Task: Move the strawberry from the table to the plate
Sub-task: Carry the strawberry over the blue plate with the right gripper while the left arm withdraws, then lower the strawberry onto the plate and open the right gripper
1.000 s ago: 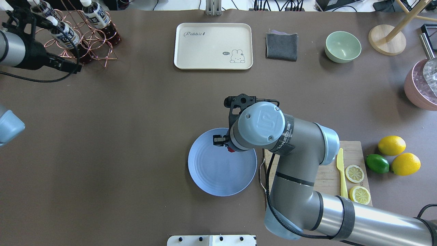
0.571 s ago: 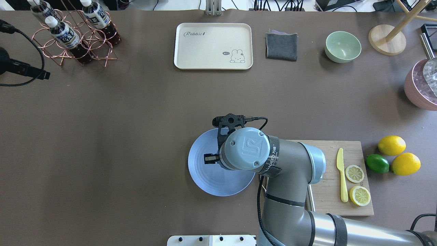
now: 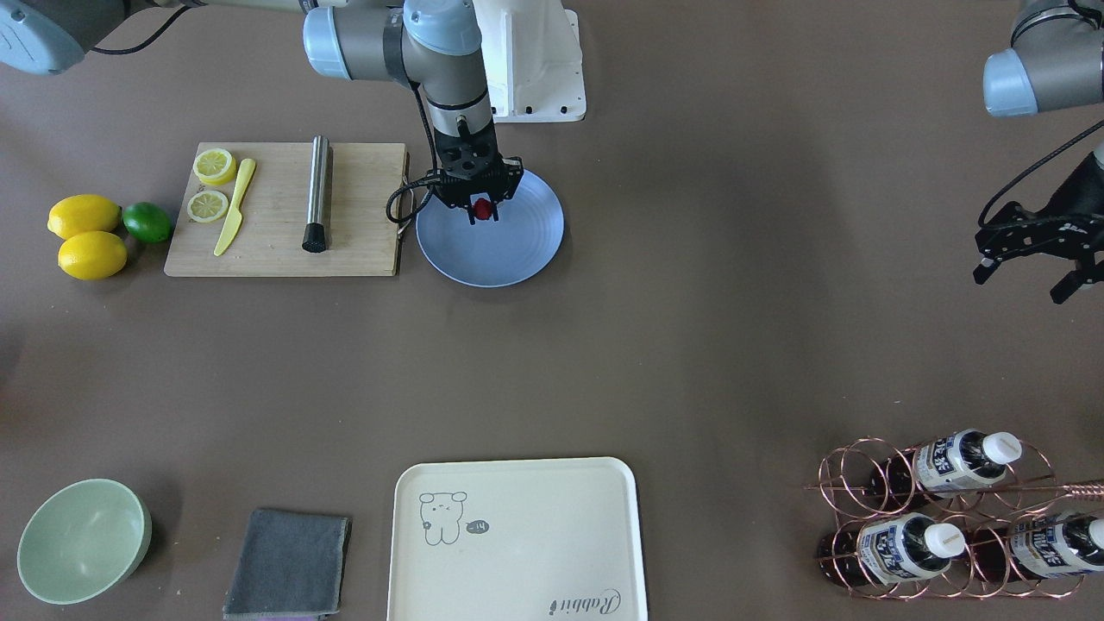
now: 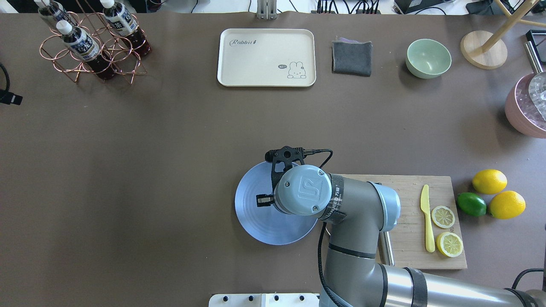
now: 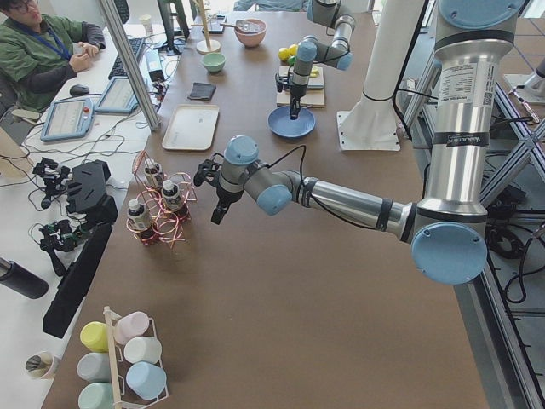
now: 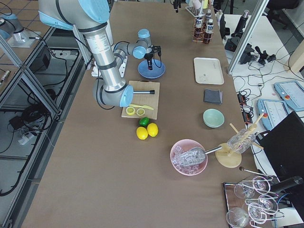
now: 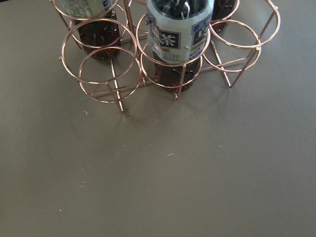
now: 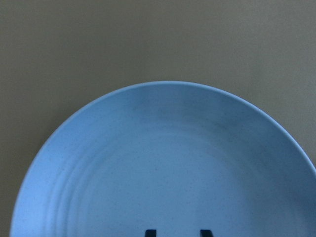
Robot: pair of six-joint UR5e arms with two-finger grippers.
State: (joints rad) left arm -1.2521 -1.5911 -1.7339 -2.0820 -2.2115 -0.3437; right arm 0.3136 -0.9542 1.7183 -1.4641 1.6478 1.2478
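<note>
**Item:** strawberry (image 3: 483,208), one; tiny, dark red, bumpy skin.

**Location,** reading the front-facing view from its left:
- A wooden chopping board (image 3: 362,216).
- Just beside it, the blue-grey plate (image 3: 517,246).
- Over the plate's robot-side half, my right hand (image 3: 482,213), fingers drawn narrow on two sides of the berry. The berry hangs between them above the plate. I cannot tell whether it touches the plate.
- At that view's right, well apart from the plate, my left hand (image 3: 1026,278). Its fingers are spread wide and hold nothing, above bare tabletop (image 3: 690,345).

**Handling,** as I judge it:
- Very light, soft and easily bruised. The bumpy skin should give grip, so little squeeze is needed.
- Best hold is across the widest middle, on opposite sides, as now.
- Roundish, so it may roll once let go. Release low, toward the plate's middle rather than its rim.
</note>
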